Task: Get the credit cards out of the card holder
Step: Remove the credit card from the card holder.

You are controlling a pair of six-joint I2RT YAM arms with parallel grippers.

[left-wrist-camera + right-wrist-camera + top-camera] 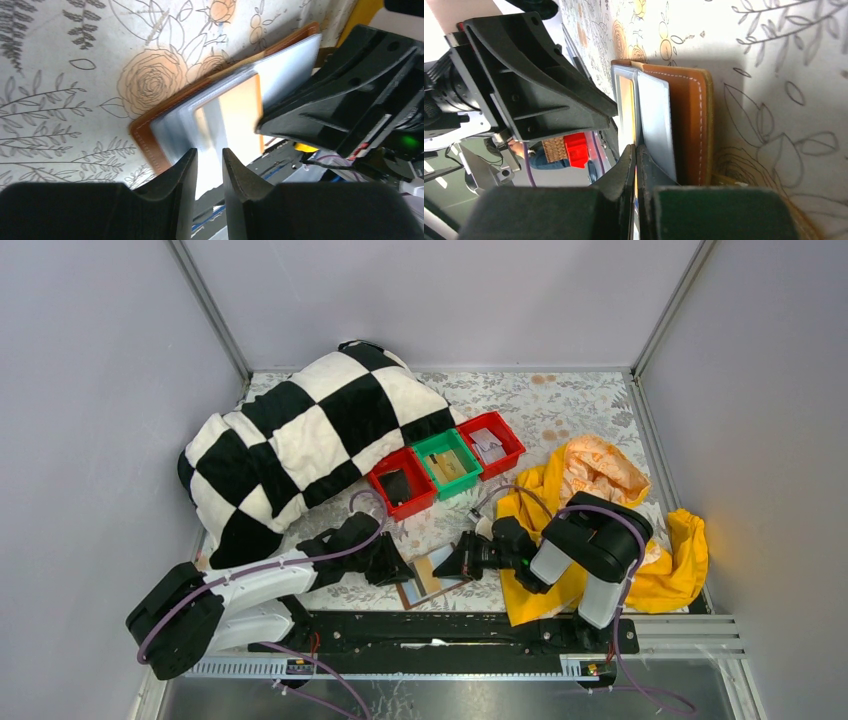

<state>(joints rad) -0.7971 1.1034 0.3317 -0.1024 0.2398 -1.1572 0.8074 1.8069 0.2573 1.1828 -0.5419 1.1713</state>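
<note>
The card holder (430, 586) lies open on the flowered tabletop near the front edge, between both grippers. In the left wrist view its brown border (145, 142) frames pale grey pockets, and a tan credit card (242, 107) sticks out of one. My left gripper (209, 152) is at the near edge of the card holder's grey page, its jaws a little apart. My right gripper (636, 148) is shut on the edge of the tan credit card (626, 107), next to a grey pocket (654, 125) and the brown cover (691, 120). From above, the left gripper (398, 570) and right gripper (450, 562) face each other.
A black-and-white checkered blanket (300, 440) fills the back left. Two red bins (402, 483) (490, 443) and a green bin (447, 462) stand in a row behind the card holder. A yellow cloth (680, 560) lies under the right arm. The black mounting rail (450, 635) runs along the front.
</note>
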